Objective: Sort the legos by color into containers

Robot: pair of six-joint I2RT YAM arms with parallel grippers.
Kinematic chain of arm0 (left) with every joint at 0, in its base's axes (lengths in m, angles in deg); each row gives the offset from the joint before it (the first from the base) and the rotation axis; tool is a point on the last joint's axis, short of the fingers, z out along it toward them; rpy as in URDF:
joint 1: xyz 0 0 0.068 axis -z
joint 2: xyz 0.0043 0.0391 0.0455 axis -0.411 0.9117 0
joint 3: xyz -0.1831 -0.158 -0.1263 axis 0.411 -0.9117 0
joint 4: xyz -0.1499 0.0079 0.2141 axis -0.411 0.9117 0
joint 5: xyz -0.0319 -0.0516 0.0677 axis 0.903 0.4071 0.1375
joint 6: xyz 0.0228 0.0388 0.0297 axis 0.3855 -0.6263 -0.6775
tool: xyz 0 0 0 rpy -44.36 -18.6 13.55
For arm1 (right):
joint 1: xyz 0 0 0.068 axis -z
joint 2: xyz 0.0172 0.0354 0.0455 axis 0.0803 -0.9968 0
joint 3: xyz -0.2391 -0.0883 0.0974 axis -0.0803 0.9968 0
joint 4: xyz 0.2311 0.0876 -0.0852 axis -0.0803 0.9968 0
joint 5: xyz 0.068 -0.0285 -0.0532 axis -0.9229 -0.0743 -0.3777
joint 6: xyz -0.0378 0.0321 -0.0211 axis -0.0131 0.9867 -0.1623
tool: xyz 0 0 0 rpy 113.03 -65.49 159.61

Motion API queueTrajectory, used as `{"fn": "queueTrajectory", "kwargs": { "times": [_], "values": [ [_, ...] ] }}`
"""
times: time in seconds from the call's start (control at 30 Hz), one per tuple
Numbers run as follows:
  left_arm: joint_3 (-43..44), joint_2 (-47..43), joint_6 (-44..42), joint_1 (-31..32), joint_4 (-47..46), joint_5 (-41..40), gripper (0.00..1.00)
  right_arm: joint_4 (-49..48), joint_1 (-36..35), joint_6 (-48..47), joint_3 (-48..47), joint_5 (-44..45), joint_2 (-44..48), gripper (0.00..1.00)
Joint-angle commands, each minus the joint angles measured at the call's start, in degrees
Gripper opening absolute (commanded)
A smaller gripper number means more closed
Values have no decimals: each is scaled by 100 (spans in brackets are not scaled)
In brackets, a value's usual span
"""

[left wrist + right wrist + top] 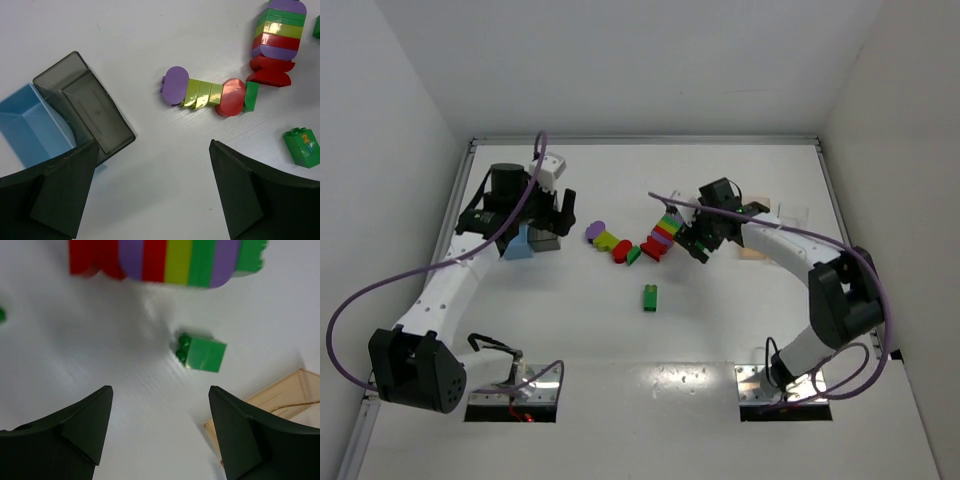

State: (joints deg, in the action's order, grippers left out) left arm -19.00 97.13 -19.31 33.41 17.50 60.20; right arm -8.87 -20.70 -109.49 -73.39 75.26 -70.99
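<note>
A curved row of legos lies mid-table: a purple one (596, 231), lime ones (608, 240), a red one (622, 250) and a green one (634, 255). The left wrist view shows the same row from purple (175, 86) to red (232, 96). The rainbow-striped cluster (665, 232) stands at the row's right end. A lone green brick (649, 298) lies nearer. My left gripper (152, 190) is open and empty beside the light blue bin (30, 127) and dark grey bin (85, 107). My right gripper (160, 388) is open, just short of a small green brick (202, 352) below the cluster (170, 260).
The peach-orange bin (280, 400) lies just right of my right gripper, also seen from the top (755, 250). A clear bin (790, 212) sits to the right of it near the right wall. White walls enclose the table on three sides.
</note>
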Motion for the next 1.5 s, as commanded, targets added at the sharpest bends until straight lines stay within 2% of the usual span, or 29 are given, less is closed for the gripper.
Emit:
{"fn": "queueTrajectory", "kwargs": {
  "times": [0.0,0.07,0.13,0.3,0.43,0.67,0.9,1.47],
  "values": [
    [198,26,-142,35,-87,122,100,-459,200,-2182,773,-841,816,78],
    [198,87,-212,35,-35,122,100,-242,288,-3057,994,-1116,1063,78],
    [198,166,-212,35,-35,122,100,575,454,-3856,732,-1398,837,78],
    [383,387,-212,35,-35,61,100,1306,930,-4905,108,-1960,309,78],
    [549,641,-159,35,-35,61,100,2218,1368,-6133,-734,-2435,-436,78],
    [786,1124,-159,35,-35,-53,100,3222,1782,-7296,-1949,-2612,-1598,78],
    [971,1555,-159,35,-35,-106,100,3108,1836,-7895,-1950,-2559,-1863,78],
    [1375,2057,-107,35,-35,-106,100,2080,1678,-8124,-2012,-2568,-2469,80]
  ]
}}
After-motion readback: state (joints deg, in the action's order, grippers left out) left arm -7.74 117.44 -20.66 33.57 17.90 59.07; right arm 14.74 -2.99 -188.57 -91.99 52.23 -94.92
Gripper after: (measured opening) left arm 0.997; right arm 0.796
